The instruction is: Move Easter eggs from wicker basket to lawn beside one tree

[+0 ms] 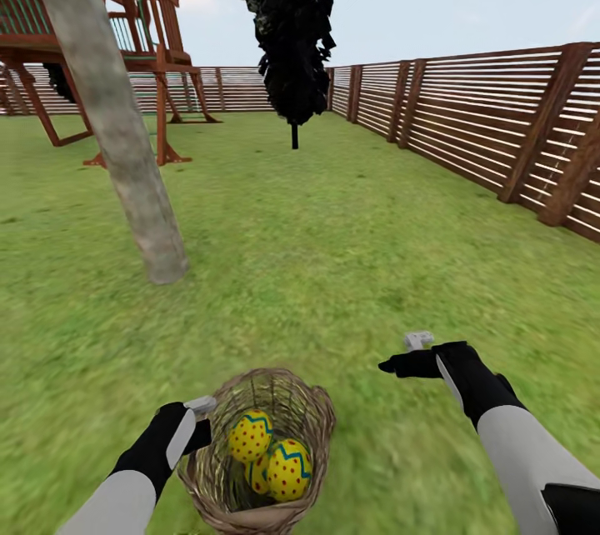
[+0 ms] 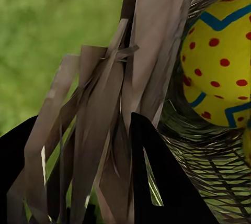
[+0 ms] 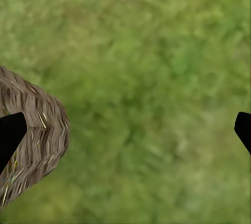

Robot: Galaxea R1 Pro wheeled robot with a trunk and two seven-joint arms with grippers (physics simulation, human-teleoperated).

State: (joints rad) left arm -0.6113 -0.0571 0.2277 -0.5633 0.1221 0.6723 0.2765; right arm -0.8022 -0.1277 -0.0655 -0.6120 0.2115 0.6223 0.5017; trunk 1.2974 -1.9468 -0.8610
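Observation:
The wicker basket [image 1: 312, 414] sits low in the head view, just in front of me. Three yellow Easter eggs with red dots lie inside: one on top [image 1: 250, 435], one beside it [image 1: 289, 469], and a third [image 1: 258, 478] mostly covered by them. One egg [image 2: 222, 56] shows close up in the left wrist view. My left gripper [image 1: 198, 425] is shut on the basket's rim [image 2: 104, 130], with woven strips pinched between the black fingers [image 2: 162, 182]. My right gripper [image 1: 404, 358] hovers open over the lawn [image 1: 333, 252], right of the basket [image 3: 42, 135]. The tree's leaning grey trunk [image 1: 117, 127] stands ahead left.
A thin-stemmed tree with black foliage [image 1: 292, 18] stands further back at the centre. The slatted wooden fence [image 1: 500, 118] runs along the right and rear. The red-brown playset [image 1: 133, 43] is behind the trunk. Open grass lies between the basket and the trunk's base [image 1: 167, 268].

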